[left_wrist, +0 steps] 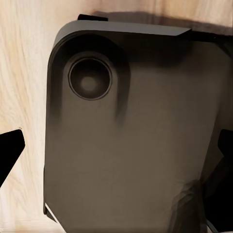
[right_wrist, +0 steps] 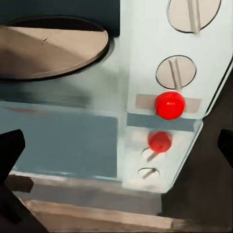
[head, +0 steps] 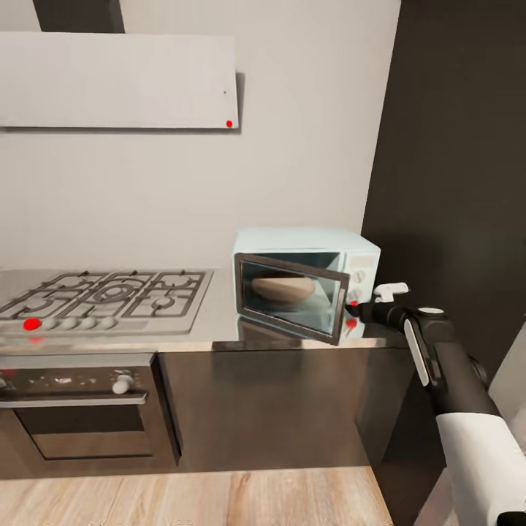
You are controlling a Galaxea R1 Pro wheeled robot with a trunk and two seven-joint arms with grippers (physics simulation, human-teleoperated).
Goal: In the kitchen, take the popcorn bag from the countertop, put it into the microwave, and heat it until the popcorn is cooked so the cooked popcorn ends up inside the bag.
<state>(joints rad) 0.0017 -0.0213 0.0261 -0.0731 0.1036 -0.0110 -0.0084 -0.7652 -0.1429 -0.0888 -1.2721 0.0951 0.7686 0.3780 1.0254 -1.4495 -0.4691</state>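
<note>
Mint-blue microwave (head: 307, 281) on the bench (head: 219, 321), door ajar, holds the popcorn bag (head: 281, 288); right tool (head: 356, 310), fingers apart, faces its knobs (right_wrist: 175, 73).

The microwave (head: 307, 281) looks like smooth pale blue painted metal, a bit shiny, with a dark glass door (head: 292, 296). Just ahead of the right pincer (head: 358, 310), its two white knobs (right_wrist: 175, 73) look like smooth plastic, and the red dot (right_wrist: 170, 105) is glossy. The popcorn bag (head: 281, 288) inside looks like smooth tan paper. The surface (head: 219, 325) is grey shiny metal. The floor (head: 190, 500) is pale wood.
</note>
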